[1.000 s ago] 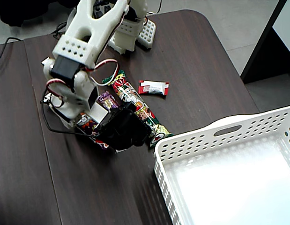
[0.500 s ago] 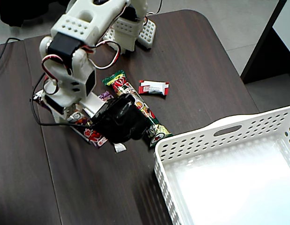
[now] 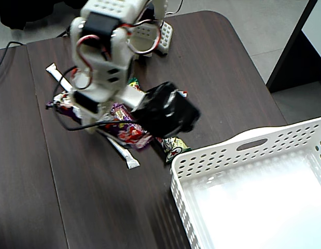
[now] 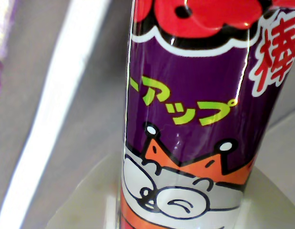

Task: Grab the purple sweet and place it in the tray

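the hand (image 3: 145,118) is closed tight on the purple sweet (image 3: 125,128), whose wrapper (image 4: 185,119) fills the wrist view lengthwise against a pale jaw, so the stick juts out sideways from the hand, seemingly lifted off the bench (image 3: 227,67). the tray (image 3: 238,146) sits open just beside the hand, probably a short swing away, and a white stick (image 3: 124,154) lies on the bench under the hand.

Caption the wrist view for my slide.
Close-up: the purple sweet fills the frame, green lettering and a cartoon face on its wrapper; a blurred white strip runs along its left.
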Motion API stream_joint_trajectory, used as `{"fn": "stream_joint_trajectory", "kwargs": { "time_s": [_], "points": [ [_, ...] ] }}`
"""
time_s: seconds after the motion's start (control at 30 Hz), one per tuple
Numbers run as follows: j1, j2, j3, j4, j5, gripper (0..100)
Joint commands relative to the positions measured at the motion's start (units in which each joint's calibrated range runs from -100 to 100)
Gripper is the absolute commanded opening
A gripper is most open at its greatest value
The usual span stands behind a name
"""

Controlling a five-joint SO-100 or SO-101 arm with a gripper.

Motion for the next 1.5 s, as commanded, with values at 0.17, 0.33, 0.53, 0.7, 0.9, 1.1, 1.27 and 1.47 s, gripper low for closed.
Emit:
{"fn": "stream_joint_trajectory", "kwargs": {
  "time_s": [0.17, 0.33, 0.53, 0.7, 0.9, 1.1, 1.27, 1.47],
  "points": [
    [-12.1, -9.5, -4.6, -0.2, 0.0, 14],
    [-17.0, -11.3, -4.6, -3.7, -0.4, 13],
    [-20.0, -14.3, -4.6, -5.2, -0.4, 13],
    [-22.8, -14.1, -4.6, -16.5, -0.3, 13],
    [-27.0, -9.8, -4.8, -25.5, -0.3, 13],
    [-30.7, -5.1, -9.2, -22.9, 0.0, 13],
    [-33.6, 0.0, -12.9, -22.7, 0.0, 13],
    [-37.0, 5.0, -15.5, -24.7, -0.3, 13]
  ]
}}
